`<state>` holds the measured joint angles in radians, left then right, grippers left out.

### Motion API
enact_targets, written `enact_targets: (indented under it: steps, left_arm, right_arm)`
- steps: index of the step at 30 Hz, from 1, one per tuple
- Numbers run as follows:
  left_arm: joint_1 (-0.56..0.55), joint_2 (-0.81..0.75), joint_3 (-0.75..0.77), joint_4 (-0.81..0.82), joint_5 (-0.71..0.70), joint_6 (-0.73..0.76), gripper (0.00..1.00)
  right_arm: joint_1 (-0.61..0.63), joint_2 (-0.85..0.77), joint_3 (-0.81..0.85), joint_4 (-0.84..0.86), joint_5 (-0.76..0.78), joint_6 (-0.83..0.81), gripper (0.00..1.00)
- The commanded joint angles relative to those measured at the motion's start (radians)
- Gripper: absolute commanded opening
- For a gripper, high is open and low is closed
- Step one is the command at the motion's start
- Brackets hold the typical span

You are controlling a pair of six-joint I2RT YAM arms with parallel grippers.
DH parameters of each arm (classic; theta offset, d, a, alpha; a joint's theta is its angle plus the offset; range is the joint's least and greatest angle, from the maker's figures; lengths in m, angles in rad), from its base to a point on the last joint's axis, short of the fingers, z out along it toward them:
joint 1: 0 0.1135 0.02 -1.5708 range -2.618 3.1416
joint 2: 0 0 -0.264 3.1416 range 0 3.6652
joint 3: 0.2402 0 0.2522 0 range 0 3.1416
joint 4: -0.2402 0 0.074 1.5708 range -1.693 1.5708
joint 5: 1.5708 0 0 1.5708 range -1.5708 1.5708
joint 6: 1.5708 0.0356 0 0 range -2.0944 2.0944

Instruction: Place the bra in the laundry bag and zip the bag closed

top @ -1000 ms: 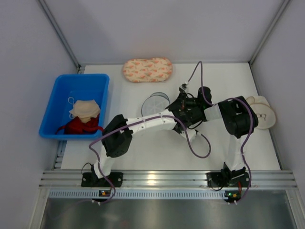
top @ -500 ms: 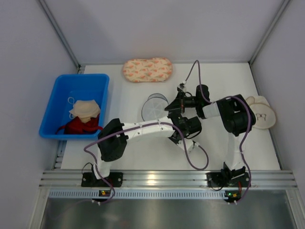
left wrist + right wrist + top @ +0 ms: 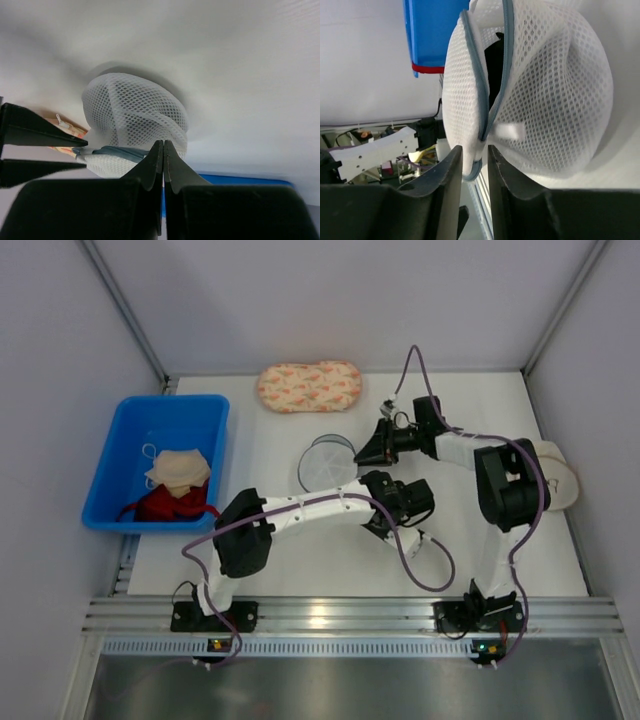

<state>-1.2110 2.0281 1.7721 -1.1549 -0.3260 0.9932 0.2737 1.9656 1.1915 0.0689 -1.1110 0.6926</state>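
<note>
Laundry bag [image 3: 325, 462]: round white mesh, lying on the table [image 3: 280, 550] near its middle, between the two arms' tips and the peach patterned pouch [image 3: 309, 386].
Bag opening: in the right wrist view the grey zip trim gapes at the top and its two edges meet lower down, beside a small white tag.
Bra [image 3: 494, 62]: black fabric shows inside the bag through that gap; the rest is hidden by the mesh.
Right end effector [image 3: 475, 148]: at the bag's right edge, fingers part open at the zip-trimmed rim, not gripping it.
Left end effector [image 3: 163, 145]: fingers pressed together with nothing seen between them; it sits on the near right side of the bag, just apart from it, pointing at the mesh.
Blue bin [image 3: 215, 410]: at the table's left edge, well apart from the bag, holding a beige cloth [image 3: 178, 468] over something red [image 3: 170, 505].
Beige bra [image 3: 560, 480]: at the right edge of the table, partly hidden behind the right arm.
</note>
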Motion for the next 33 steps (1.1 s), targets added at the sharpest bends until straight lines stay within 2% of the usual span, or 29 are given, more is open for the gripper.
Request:
enact_targets:
  steps: [1,3,4,5,6,7,8,10,12,13,14,17,20,21,23,24,28,31,33]
  left_arm:
    - [0.005,0.020,0.076,-0.022,0.014,-0.010,0.00]
    - [0.005,0.026,0.089,-0.020,0.015,-0.004,0.00]
    - [0.005,0.035,0.104,-0.022,0.008,-0.002,0.02]
    - [0.007,0.037,0.110,-0.020,0.008,-0.005,0.08]
    - [0.007,0.038,0.119,-0.020,0.013,-0.007,0.13]
    - [0.008,0.031,0.133,-0.022,0.022,-0.007,0.24]
    - [0.008,0.023,0.136,-0.022,0.050,-0.004,0.30]
    - [0.008,-0.002,0.132,-0.020,0.073,0.002,0.41]
    - [0.008,-0.019,0.125,-0.019,0.114,0.004,0.45]
    - [0.008,-0.041,0.119,-0.008,0.129,0.004,0.57]
    - [0.008,-0.057,0.110,0.013,0.151,-0.014,0.61]
    - [0.021,-0.147,0.031,0.141,0.188,-0.082,0.61]
    - [0.060,-0.317,-0.138,0.340,0.249,-0.140,0.62]
    - [0.071,-0.369,-0.246,0.400,0.295,-0.154,0.63]
    - [0.109,-0.533,-0.360,0.534,0.355,-0.140,0.64]
    - [0.120,-0.645,-0.479,0.575,0.399,-0.125,0.64]
    - [0.195,-0.868,-0.730,0.805,0.446,-0.113,0.69]
    - [0.248,-0.976,-0.871,0.954,0.440,-0.142,0.72]
    - [0.251,-1.023,-0.966,1.036,0.449,-0.075,0.72]
  right_arm:
    - [-0.045,-0.103,0.049,-0.306,0.023,-0.261,0.25]
    - [-0.054,-0.102,0.048,-0.337,0.022,-0.295,0.24]
    - [-0.056,-0.093,0.052,-0.363,0.013,-0.301,0.26]
    - [-0.056,-0.080,0.054,-0.368,0.007,-0.303,0.35]
    - [-0.054,-0.076,0.053,-0.373,0.001,-0.303,0.39]
    - [-0.054,-0.073,0.048,-0.374,-0.006,-0.300,0.44]
    - [-0.054,-0.076,0.036,-0.370,-0.013,-0.297,0.51]
    - [-0.054,-0.082,-0.005,-0.337,-0.041,-0.262,0.56]
    - [-0.048,-0.100,-0.044,-0.244,-0.055,-0.182,0.63]
    - [-0.042,-0.109,-0.064,-0.209,-0.064,-0.153,0.65]
    - [-0.034,-0.126,-0.099,-0.167,-0.064,-0.106,0.69]
    - [-0.007,-0.134,-0.131,-0.094,-0.055,-0.065,0.72]
    - [0.018,-0.128,-0.142,-0.078,-0.052,-0.044,0.72]
    - [0.022,-0.128,-0.144,-0.078,-0.052,-0.045,0.72]
    - [0.025,-0.126,-0.148,-0.051,-0.050,-0.035,0.73]
    - [0.025,-0.128,-0.150,-0.046,-0.052,-0.030,0.73]
    - [0.025,-0.154,-0.164,0.002,-0.041,0.004,0.74]
    - [0.028,-0.157,-0.173,0.057,-0.032,0.051,0.74]
    - [0.036,-0.142,-0.173,0.069,-0.029,0.065,0.74]
